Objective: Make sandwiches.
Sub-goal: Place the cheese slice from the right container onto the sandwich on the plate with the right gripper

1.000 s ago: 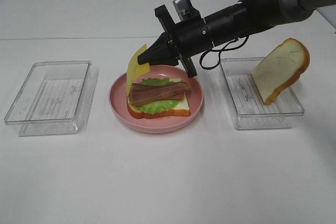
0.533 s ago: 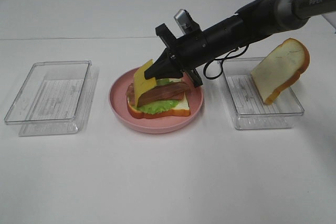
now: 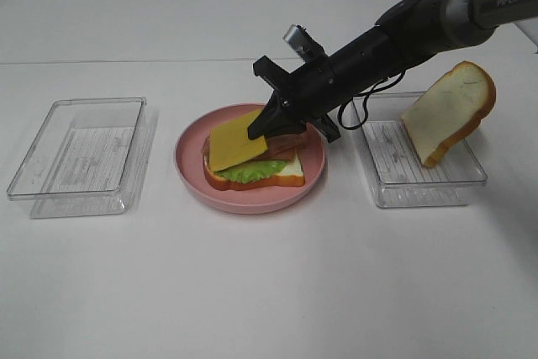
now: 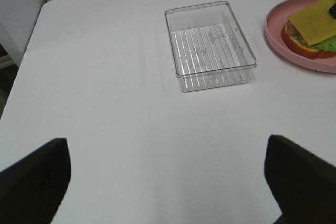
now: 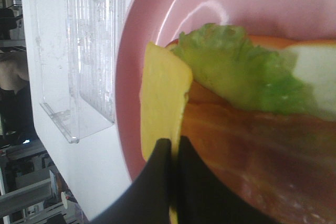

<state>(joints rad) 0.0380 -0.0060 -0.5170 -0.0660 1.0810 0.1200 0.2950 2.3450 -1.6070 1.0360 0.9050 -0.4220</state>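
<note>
Right tool (image 3: 256, 129): closed, its black tips pinching one edge of a thin yellow square cheese slice (image 3: 234, 142).
Cheese slice: tilted across the top of the open sandwich stack (image 3: 244, 182). It extends forward from the tool's tips, with the pinched edge the higher one.
Sandwich stack: directly beneath the right tool, on a round pink plate (image 3: 189, 166). From the base up it has a square white bread slice with golden-brown crust (image 3: 290, 172), ruffled green lettuce (image 3: 252, 171) and reddish-brown meat strips (image 3: 284, 144), with the cheese on top.
Second white bread slice (image 3: 445, 111): well behind the tool's tips, beside the arm. It stands tilted against the wall of a clear rectangular plastic tray (image 3: 420, 187).
Left tool (image 4: 167, 140): open, with its dark fingers (image 4: 37, 182) spread wide and nothing between them, above the white bench (image 4: 121, 119).
Other clear rectangular plastic tray (image 4: 181, 77): on the bench ahead of the left tool, with the plate just beside it.
</note>
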